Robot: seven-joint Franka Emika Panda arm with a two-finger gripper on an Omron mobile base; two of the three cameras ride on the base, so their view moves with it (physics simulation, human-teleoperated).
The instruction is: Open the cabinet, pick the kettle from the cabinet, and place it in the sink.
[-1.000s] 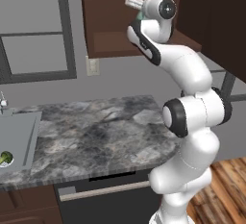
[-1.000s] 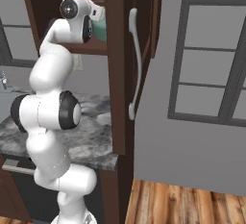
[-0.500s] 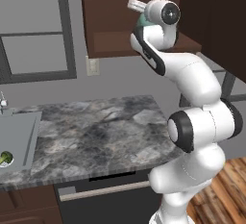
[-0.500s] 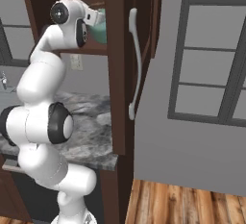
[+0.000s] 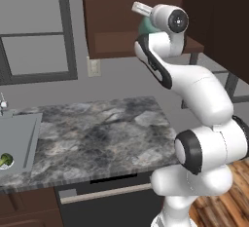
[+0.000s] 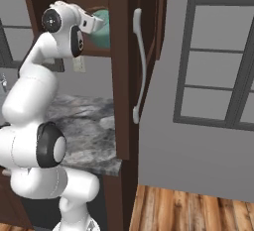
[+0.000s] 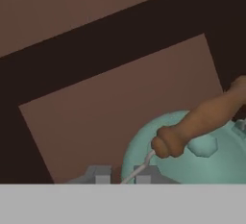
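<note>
Kettle hangs from the gripper by its handle wire, on its way out of the open cabinet, with the end effector right at its near side. Judged rigid and hard-shelled, probably light if empty, with a smooth rounded body likely to slip. Best hold: the brown handle grip arching over the lid, or the thin wire at its end. Handle's long axis runs diagonally across the hand view; spout direction not visible. 2 fingertips show slightly apart — the wire is held between them.
</note>
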